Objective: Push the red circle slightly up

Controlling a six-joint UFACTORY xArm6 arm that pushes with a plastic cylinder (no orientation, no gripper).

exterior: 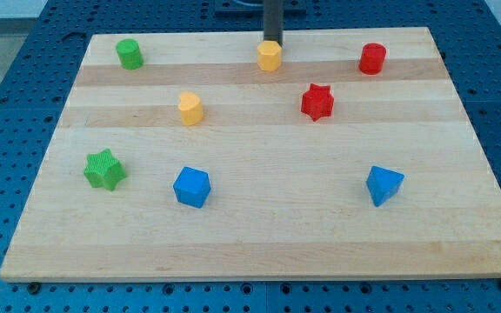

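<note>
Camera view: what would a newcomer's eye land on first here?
The dark rod, whose tip sits right at the top edge of the yellow hexagon at the view's top centre. Next, the red circle at top right, apart from the tip, and the red star below it to the left.

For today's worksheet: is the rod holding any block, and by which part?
Nothing is held. My tip sits just above the yellow hexagon, far from the red circle.
</note>
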